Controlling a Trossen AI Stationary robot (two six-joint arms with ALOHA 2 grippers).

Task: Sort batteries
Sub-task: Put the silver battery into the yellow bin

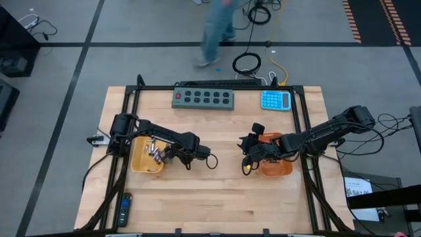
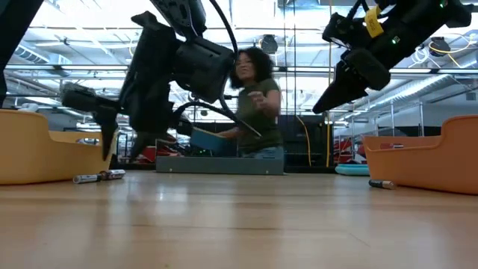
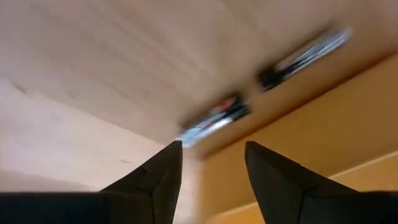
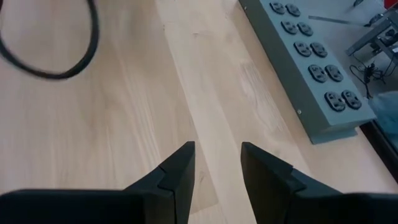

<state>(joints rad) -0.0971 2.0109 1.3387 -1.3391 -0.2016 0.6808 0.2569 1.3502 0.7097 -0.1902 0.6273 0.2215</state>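
Two batteries (image 3: 217, 115) (image 3: 305, 56) lie on the wood right beside the yellow tray's wall (image 3: 323, 143); the low view shows them as batteries (image 2: 101, 177) at the foot of the yellow tray (image 2: 30, 146). More batteries (image 1: 154, 151) lie inside the yellow tray (image 1: 139, 161). My left gripper (image 3: 211, 155) (image 1: 173, 157) is open and hovers just above the two on the table. My right gripper (image 4: 217, 152) (image 1: 247, 155) is open over bare wood, left of the orange tray (image 1: 276, 168). One battery (image 2: 381, 184) lies in front of the orange tray (image 2: 433, 153).
A grey power strip (image 1: 204, 99) and a blue calculator (image 1: 275, 100) lie along the far edge, and a black remote (image 1: 123, 209) sits near the near-left corner. A black cable (image 4: 50, 50) loops over the wood between the arms. A person (image 2: 258, 104) stands beyond the table.
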